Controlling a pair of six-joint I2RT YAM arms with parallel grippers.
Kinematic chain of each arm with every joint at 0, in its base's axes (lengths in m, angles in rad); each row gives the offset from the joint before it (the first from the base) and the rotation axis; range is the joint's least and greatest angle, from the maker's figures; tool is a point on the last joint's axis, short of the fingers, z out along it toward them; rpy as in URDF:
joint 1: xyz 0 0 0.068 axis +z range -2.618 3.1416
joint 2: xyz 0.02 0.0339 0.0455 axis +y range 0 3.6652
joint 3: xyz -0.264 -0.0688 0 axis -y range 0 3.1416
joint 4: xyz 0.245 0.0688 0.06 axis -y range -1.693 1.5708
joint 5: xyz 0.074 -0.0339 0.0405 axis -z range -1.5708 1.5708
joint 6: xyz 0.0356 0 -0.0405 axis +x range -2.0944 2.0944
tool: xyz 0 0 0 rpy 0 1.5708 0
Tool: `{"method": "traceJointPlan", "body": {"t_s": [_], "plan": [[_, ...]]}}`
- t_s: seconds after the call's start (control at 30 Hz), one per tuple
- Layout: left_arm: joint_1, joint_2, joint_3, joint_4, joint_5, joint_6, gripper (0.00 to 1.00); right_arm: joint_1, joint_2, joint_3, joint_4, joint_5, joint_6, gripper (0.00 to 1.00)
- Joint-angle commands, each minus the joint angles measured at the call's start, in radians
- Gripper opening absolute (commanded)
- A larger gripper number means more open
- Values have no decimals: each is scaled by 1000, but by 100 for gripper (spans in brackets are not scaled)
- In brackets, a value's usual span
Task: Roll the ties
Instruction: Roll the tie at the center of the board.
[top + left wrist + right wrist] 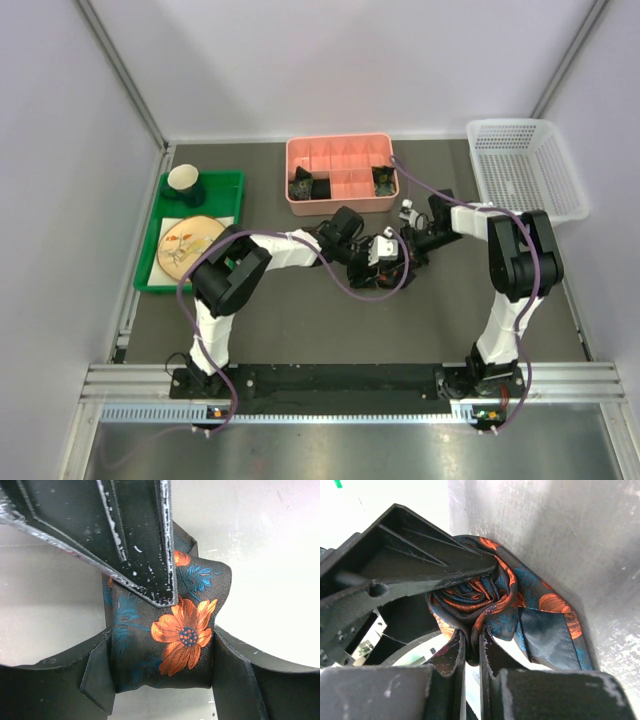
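Orange-flower tie (485, 597) is coiled over mid-tabletop (300, 320). Right pincer (472, 652) is clenched on the coil's edge; left pincer (162, 652) straddles it (gripping or released, cannot tell). Two dark rolls (303, 186) apparently sit in the pink box (340, 141); this one probably still needs stowing.

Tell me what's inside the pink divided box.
Two dark rolled ties: left tie in a near-left compartment, right tie at the right end. The pink box's other compartments look empty; a purple cable covers its right corner.

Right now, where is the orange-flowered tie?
Top view: the tie sits mid-table, near the pink tray, rolled between the left hand and the right hand, which pinches it.
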Motion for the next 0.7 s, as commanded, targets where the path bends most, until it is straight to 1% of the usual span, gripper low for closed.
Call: {"method": "traceJointPlan", "body": {"t_s": [0.0, 0.13, 0.27, 0.3, 0.37, 0.4, 0.47, 0.5, 0.53, 0.57, 0.6, 0.63, 0.67], "plan": [[13, -15, -38, 114, 99, -94, 68, 14, 62, -6, 14, 238, -71, 0], [13, 7, -28, 171, 106, -123, 68, 13, 74, 2, 2, 267, -83, 0], [10, 36, -8, 190, 113, -137, 59, 14, 88, 8, -7, 293, -89, 0], [7, 40, 3, 188, 112, -132, 53, 14, 88, 10, -9, 298, -88, 0], [-2, 56, 17, 173, 101, -128, 44, 13, 92, 19, -12, 319, -85, 0], [-5, 60, 34, 135, 92, -115, 36, 13, 92, 22, -15, 325, -85, 0], [-22, 72, 48, 92, 48, -97, 29, 13, 91, 34, -30, 339, -85, 0], [-30, 77, 66, 17, 28, -69, 21, 14, 91, 42, -41, 341, -89, 0], [-43, 83, 75, -19, 2, -57, 18, 13, 89, 59, -54, 334, -91, 5], [-50, 100, 81, -49, -46, -51, 14, 10, 85, 65, -71, 318, -92, 21], [-53, 111, 106, -91, -61, -25, 11, -6, 66, 70, -97, 296, -98, 29], [-57, 120, 117, -184, -77, -13, 6, -15, 51, 71, -114, 272, -99, 36], [-57, 125, 112, -198, -106, -8, 4, -23, 39, 77, -133, 256, -106, 45]]}}
